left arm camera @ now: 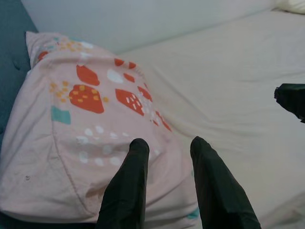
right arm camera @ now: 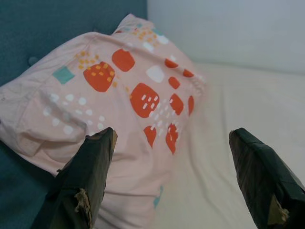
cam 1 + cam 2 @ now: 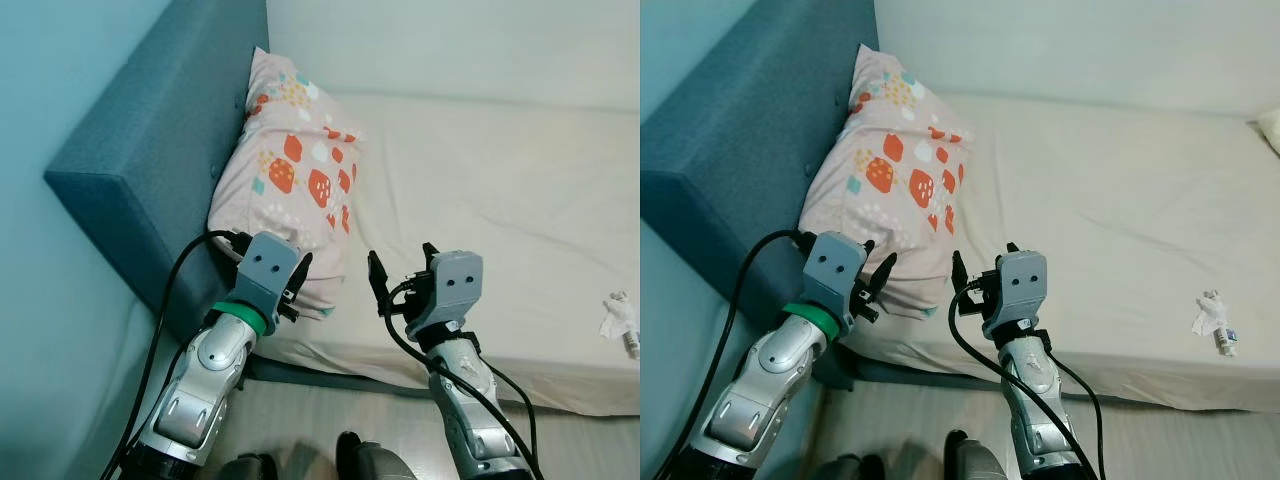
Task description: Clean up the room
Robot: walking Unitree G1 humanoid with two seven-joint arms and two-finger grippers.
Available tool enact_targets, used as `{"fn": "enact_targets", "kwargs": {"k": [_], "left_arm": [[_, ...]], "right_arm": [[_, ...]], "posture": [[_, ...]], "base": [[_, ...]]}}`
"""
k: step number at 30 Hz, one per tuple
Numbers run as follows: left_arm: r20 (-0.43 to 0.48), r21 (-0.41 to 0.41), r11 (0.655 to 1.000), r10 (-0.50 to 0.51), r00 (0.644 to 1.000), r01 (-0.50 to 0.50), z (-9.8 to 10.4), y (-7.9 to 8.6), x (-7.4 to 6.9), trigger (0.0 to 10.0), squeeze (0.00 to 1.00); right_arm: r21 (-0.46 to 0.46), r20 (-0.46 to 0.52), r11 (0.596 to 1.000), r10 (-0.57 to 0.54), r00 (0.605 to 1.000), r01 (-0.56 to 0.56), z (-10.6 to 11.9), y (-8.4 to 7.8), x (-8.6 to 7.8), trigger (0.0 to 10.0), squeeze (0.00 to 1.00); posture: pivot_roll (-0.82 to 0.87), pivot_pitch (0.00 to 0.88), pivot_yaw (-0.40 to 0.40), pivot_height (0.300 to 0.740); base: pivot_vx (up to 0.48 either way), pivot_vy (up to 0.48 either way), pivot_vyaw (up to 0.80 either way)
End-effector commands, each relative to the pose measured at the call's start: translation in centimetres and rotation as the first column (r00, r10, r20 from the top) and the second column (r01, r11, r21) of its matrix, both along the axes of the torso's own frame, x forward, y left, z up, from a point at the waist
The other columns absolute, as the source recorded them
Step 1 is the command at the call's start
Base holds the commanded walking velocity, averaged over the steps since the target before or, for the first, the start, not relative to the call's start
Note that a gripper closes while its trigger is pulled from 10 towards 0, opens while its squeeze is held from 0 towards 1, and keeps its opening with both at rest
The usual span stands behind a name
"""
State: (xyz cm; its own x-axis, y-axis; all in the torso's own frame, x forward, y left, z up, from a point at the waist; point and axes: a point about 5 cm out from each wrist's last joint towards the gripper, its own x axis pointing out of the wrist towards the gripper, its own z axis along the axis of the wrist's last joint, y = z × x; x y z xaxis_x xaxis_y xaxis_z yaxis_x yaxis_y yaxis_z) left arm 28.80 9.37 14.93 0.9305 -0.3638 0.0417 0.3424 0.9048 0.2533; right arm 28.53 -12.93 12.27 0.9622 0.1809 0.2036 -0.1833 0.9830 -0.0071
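A pink pillow printed with red strawberries leans against the blue headboard at the left end of the bed. My left gripper hovers over the pillow's near corner, its fingers open with nothing between them. My right gripper is held above the bed's front edge just right of the pillow, and its fingers are spread wide open and empty. A crumpled white tissue with a small bottle lies on the sheet near the front edge, far to the right.
The cream sheet covers the mattress up to the pale wall behind. A second pillow's corner shows at the far right. The bed's front edge runs just before me, with wooden floor and my feet below.
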Motion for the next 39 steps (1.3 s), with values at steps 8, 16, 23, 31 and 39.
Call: {"fn": "enact_targets", "kwargs": {"k": [8, 16, 23, 31, 39], "left_arm": [[-0.021, 0.002, 1.000, -0.014, 1.000, 0.014, -0.58, -0.12, -0.16, 10.0, 0.00], [-0.028, 0.000, 1.000, -0.012, 1.000, 0.012, -0.72, -0.09, -0.11, 10.0, 0.00], [-0.035, -0.002, 1.000, -0.012, 0.999, 0.012, -0.89, -0.07, -0.09, 10.0, 0.00], [-0.041, -0.005, 1.000, -0.014, 0.999, 0.014, -1.08, -0.08, -0.08, 10.0, 0.00], [-0.042, -0.005, 1.000, -0.018, 0.999, 0.018, -1.16, -0.13, -0.04, 10.0, 0.00]], "right_arm": [[0.003, -0.031, 1.000, -0.015, 0.999, 0.015, -0.87, -0.32, -0.23, 10.0, 0.00], [0.003, -0.036, 1.000, -0.016, 0.999, 0.016, -1.01, -0.36, -0.27, 10.0, 0.00], [0.004, -0.047, 1.000, -0.022, 0.999, 0.022, -1.27, -0.54, -0.25, 10.0, 0.00], [0.022, -0.064, 0.999, -0.024, 0.998, 0.026, -1.48, -0.69, -0.16, 10.0, 0.00], [0.015, -0.066, 0.999, -0.037, 0.997, 0.038, -1.49, -0.92, 0.01, 10.0, 0.00]], "posture": [[-0.02, 0.114, 0.047, 0.740], [-0.02, 0.114, 0.046, 0.740], [-0.02, 0.110, 0.045, 0.740], [-0.02, 0.105, 0.045, 0.740], [-0.02, 0.100, 0.045, 0.740]], "base": [[0.000, -0.377, 0.00], [0.000, -0.360, 0.00], [0.000, -0.335, 0.00], [0.000, -0.327, -0.12], [0.000, -0.299, -0.49]]}}
